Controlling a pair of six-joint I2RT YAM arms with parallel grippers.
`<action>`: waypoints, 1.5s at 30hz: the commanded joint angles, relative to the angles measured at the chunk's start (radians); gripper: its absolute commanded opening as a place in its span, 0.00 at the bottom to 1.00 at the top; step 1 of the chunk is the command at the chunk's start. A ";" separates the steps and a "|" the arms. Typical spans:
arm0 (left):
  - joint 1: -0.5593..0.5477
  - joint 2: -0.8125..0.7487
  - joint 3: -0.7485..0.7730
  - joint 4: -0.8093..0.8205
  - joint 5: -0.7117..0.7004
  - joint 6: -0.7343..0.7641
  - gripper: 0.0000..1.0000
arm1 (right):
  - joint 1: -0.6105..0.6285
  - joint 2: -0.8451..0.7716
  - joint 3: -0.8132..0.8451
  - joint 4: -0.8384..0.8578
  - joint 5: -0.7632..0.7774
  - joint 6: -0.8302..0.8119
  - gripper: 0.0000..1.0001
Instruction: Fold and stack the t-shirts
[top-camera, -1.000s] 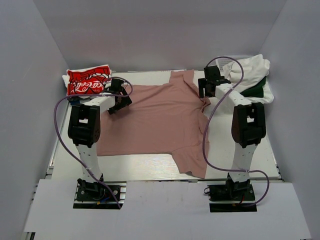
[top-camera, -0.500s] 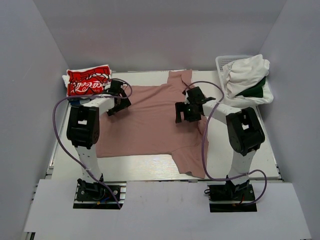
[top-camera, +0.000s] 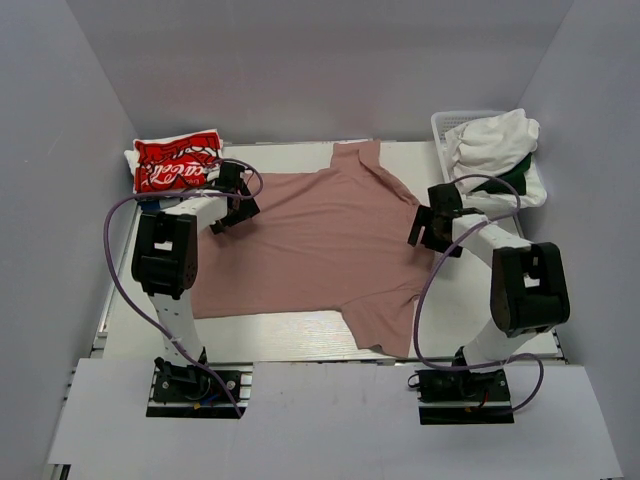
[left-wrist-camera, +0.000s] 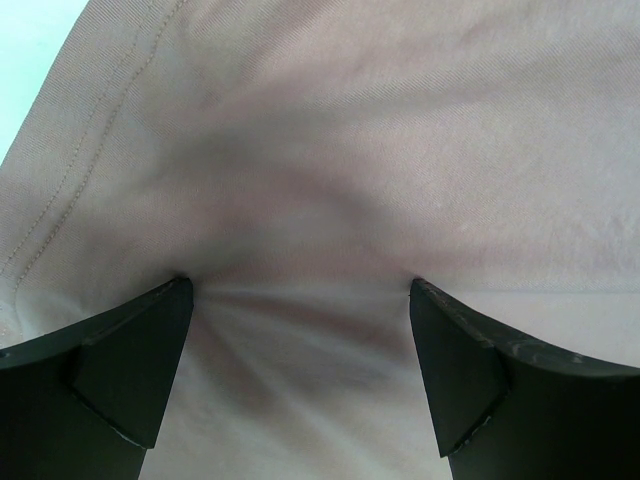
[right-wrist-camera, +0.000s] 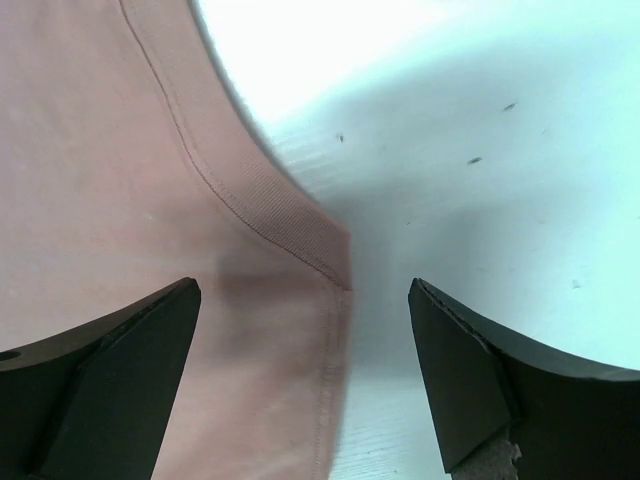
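- The pink t-shirt (top-camera: 320, 235) lay spread flat and sideways in the middle of the counter (top-camera: 470, 300), one sleeve to the far side and one to the near side. It was opened out, apparently so it could be folded next.
- The left claw (top-camera: 232, 208) sat low on the shirt's far-left part, near the seamed edge. In the left wrist view its fingers were spread wide, with the tips down on the cloth and faint creases fanning between them. It was probably set to gather a pinch of fabric there, though nothing was pinched yet.
- The right claw (top-camera: 432, 228) was at the shirt's right edge. In the right wrist view its fingers were also spread, standing astride a ribbed corner of the edge, likely the neckline. One finger was over pink cloth and the other over bare counter, a stance suited to closing on that edge.
- The red t-shirt (top-camera: 178, 162) lay folded at the far-left corner, seemingly the start of the stack.
- The basket (top-camera: 445, 122) at the far right held white t-shirts (top-camera: 495, 140) and a dark green t-shirt (top-camera: 508, 181), bunched and unfolded.
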 joint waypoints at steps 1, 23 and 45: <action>0.018 -0.025 -0.040 -0.090 0.000 0.009 1.00 | 0.010 -0.068 0.021 0.024 -0.025 -0.053 0.90; 0.018 -0.057 -0.060 -0.038 0.123 0.043 1.00 | 0.160 0.626 0.912 0.164 -0.274 -0.206 0.90; -0.010 -0.132 0.141 0.001 0.303 0.127 1.00 | 0.065 0.597 1.086 0.148 -0.360 -0.166 0.90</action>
